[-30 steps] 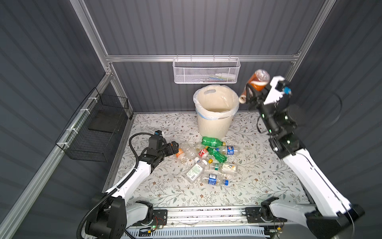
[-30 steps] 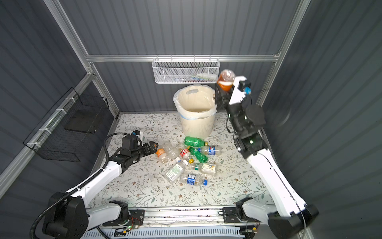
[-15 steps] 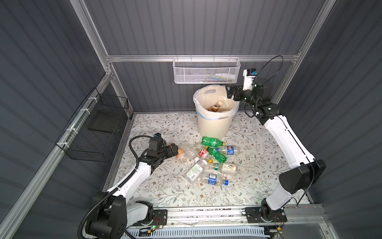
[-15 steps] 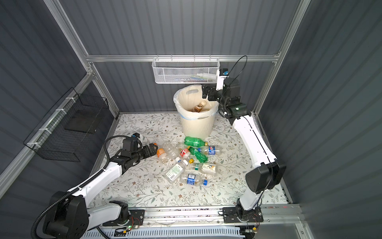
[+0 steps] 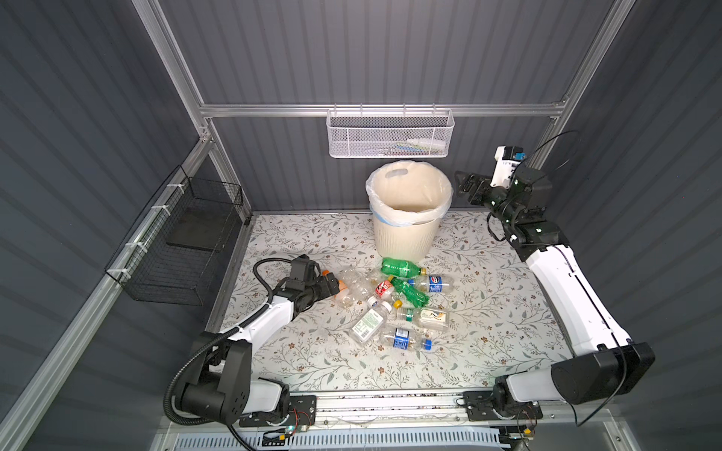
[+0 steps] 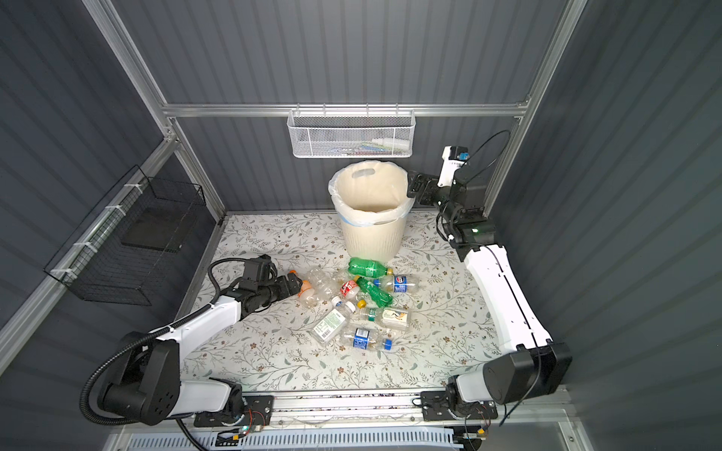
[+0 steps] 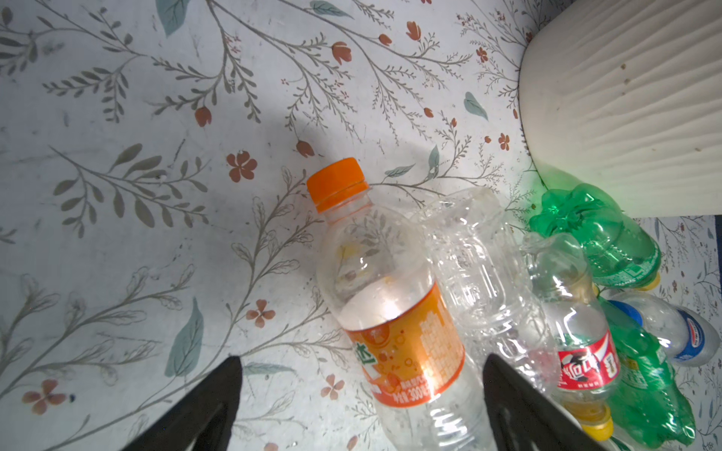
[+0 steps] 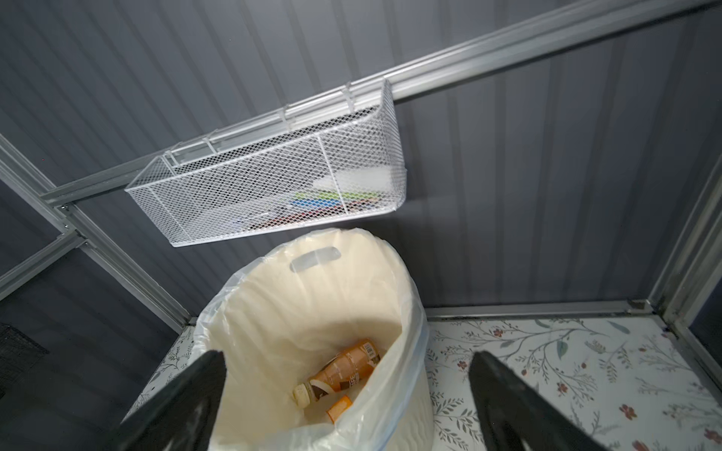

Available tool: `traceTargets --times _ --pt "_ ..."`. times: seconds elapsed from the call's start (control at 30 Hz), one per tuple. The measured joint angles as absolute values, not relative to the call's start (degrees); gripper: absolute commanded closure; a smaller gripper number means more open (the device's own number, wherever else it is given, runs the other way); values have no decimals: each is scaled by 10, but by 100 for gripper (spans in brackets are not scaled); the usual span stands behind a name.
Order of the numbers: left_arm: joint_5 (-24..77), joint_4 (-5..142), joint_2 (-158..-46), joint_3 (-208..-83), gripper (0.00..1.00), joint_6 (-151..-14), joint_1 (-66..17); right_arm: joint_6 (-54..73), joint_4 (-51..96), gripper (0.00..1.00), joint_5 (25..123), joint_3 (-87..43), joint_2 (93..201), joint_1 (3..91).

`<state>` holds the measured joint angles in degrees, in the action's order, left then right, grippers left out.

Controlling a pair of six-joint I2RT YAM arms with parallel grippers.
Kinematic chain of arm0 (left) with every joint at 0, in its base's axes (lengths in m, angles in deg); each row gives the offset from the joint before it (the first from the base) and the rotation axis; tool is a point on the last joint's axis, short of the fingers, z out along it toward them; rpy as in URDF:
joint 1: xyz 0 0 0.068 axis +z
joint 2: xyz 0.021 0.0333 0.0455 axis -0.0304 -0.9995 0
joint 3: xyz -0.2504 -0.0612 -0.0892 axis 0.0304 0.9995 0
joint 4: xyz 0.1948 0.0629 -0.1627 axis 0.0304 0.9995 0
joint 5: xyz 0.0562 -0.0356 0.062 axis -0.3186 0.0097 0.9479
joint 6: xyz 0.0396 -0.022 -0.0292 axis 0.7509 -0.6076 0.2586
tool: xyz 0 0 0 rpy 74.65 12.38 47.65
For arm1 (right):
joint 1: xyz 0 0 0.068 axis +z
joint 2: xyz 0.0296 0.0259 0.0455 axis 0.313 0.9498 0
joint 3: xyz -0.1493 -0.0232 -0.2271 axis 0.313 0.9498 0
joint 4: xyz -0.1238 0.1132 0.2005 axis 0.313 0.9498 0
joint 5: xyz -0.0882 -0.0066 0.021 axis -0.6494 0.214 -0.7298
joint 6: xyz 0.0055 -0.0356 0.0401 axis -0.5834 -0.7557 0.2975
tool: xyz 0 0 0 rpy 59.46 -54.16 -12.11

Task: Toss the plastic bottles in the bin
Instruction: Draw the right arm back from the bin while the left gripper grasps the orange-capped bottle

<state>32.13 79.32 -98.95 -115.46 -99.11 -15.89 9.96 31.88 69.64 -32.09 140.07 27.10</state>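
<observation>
The right end effector (image 5: 464,186), which had held a brown-labelled bottle (image 8: 345,369) aloft beside the bin (image 5: 404,238), swung over the rim, parted its jaws and drew back, empty, to the bin's right side, while the bottle came to rest on the bin's bottom.

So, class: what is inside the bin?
In the right wrist view the bin holds a brown-labelled bottle lying down and an orange piece beside it. The liner hides the rest of the floor.
</observation>
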Motion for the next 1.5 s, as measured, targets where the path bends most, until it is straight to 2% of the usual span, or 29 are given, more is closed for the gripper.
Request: traceTargets --times 0.67,0.83,1.17,1.5 --pt "306 804 -1097 -1224 13 -1028 -190 200 306 3 722 -57 1281 137" --pt "307 812 -1104 -1225 17 -1033 -192 212 301 3 729 -42 1273 122" --pt "324 821 -1114 -1225 31 -1038 -193 226 283 4 739 -22 1273 110" --pt "361 852 -1119 -1225 39 -1020 -193 231 275 5 746 -8 1269 106"
